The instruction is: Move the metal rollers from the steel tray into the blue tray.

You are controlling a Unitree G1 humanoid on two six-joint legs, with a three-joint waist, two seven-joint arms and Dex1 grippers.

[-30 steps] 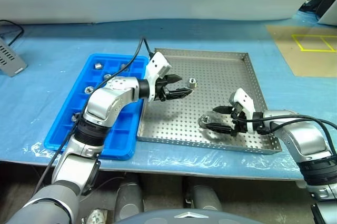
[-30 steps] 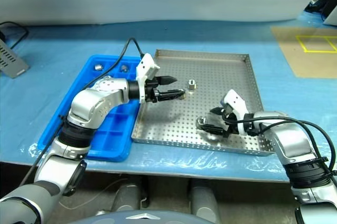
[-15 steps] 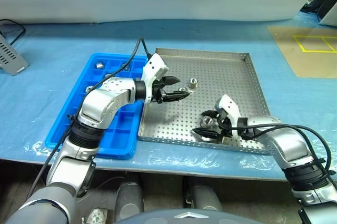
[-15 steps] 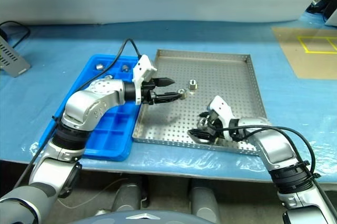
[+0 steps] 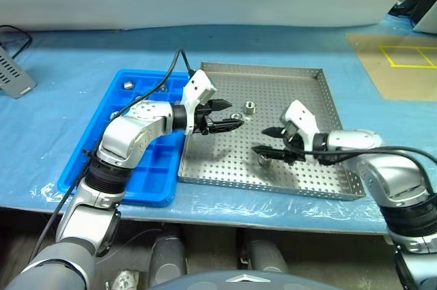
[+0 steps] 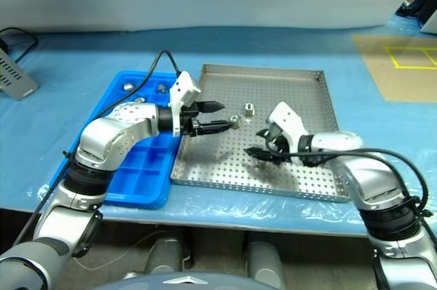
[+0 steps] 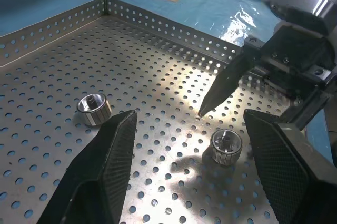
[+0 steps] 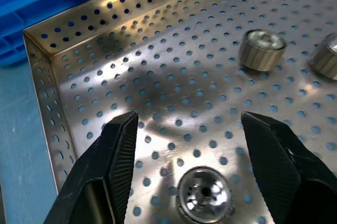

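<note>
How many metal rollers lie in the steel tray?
3 rollers in the steel tray: one at its far middle, one by the left tool, one under the right tool. Arms may hide others.

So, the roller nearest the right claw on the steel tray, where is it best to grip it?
Probably grip the roller by its round side wall, coming from above. It stands on end, hole upward, on the steel tray, so the wall is free all around. The open right claw has one finger on either side.

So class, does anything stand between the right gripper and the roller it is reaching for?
Nothing visible does: the roller lies on the steel tray floor in the gap between the right gripper fingers.
</note>
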